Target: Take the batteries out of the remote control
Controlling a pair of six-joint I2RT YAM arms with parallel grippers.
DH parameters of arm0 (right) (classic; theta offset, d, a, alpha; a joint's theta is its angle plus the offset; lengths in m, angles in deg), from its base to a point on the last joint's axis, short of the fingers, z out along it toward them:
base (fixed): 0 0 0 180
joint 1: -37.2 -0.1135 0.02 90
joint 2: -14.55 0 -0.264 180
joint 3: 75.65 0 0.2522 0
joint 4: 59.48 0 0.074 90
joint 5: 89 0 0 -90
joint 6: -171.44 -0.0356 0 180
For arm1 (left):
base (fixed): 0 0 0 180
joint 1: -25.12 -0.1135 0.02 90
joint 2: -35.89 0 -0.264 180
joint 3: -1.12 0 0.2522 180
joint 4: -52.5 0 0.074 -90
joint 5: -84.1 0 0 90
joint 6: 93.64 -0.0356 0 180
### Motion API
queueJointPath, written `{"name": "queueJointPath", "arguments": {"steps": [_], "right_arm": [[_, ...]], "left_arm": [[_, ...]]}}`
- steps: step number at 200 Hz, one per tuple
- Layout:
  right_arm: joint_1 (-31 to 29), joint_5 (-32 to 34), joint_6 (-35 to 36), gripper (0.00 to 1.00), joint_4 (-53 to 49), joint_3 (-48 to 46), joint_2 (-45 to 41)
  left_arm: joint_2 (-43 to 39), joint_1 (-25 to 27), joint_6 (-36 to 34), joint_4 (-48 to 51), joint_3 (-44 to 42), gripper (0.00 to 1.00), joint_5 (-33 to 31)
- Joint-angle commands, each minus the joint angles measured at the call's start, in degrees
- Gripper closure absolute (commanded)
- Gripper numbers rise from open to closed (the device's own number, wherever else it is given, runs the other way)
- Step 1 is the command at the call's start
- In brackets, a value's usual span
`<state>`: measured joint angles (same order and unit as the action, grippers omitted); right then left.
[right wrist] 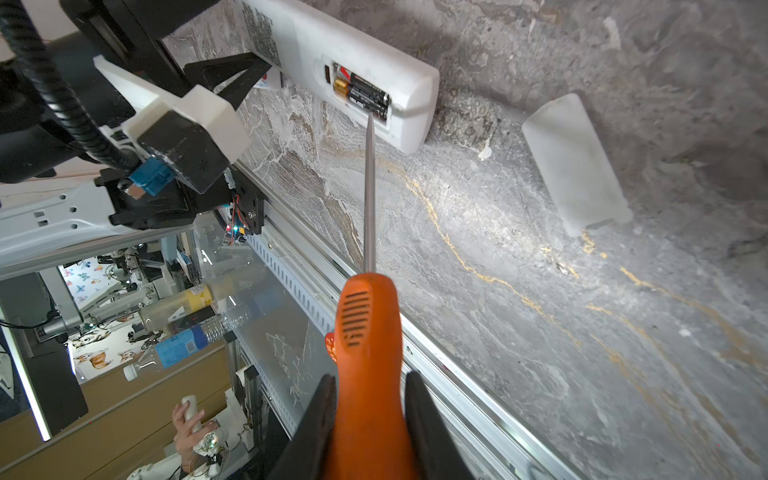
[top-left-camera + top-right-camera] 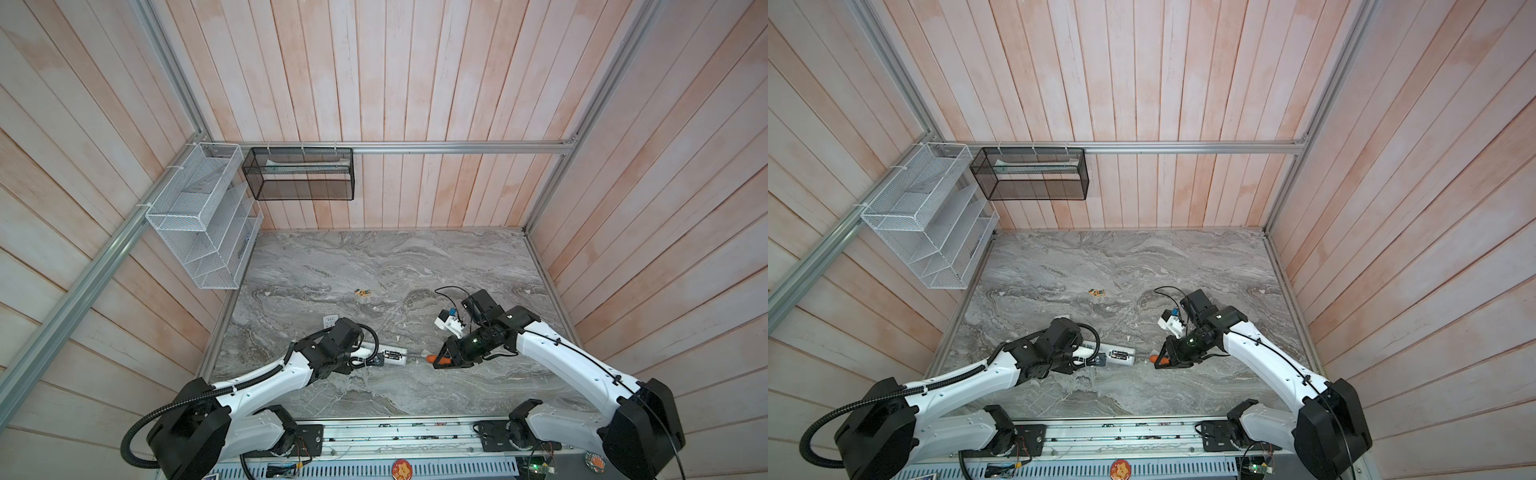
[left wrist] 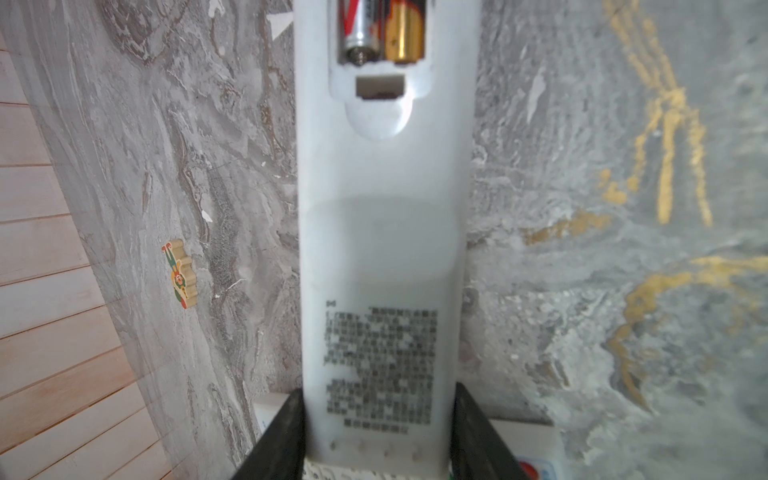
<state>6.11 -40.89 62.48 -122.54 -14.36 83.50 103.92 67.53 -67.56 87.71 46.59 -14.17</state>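
**Screwdriver at the open battery bay: prying step, no cell out yet**

- Orange-handled screwdriver [image 1: 368, 332]: handle pinched between the closed jaws of the right gripper [image 1: 370, 376]. Shaft aimed straight at the remote, tip at the bay's edge by the end of the nearer cell. Contact not certain. Probably set so as to lever that cell up.
- Batteries [image 1: 365, 95]: two slim cells in black jackets, a gold end showing. Side by side in the uncovered bay, both seated.
- Remote control [image 1: 415, 99]: white, face down just above the marble tabletop [image 1: 540, 332], bay end toward the screwdriver. Opposite end clamped across its width by the left gripper [image 3: 378, 390], fingers against both long edges, likely as a brace against the prying push.
- Battery cover [image 1: 575, 166]: frosted, loose on the tabletop, near the remote's bay end.
- Small wooden figure [image 3: 180, 270]: well off to the side, uninvolved.
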Motion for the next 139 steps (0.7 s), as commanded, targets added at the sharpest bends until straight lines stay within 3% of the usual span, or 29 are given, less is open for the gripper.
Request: {"name": "queueJointPath", "arguments": {"steps": [1,139], "right_arm": [[-0.34,0.27,1.47,1.00,-0.62,-0.24,0.49],[0.17,1.88,2.13,1.00,0.21,-0.85,1.62]], "left_arm": [[-1.25,-0.23,-1.02,-0.81,-0.73,0.79,1.51],[-1.31,-0.19,-2.11,0.88,-0.94,0.82,2.38]]}}
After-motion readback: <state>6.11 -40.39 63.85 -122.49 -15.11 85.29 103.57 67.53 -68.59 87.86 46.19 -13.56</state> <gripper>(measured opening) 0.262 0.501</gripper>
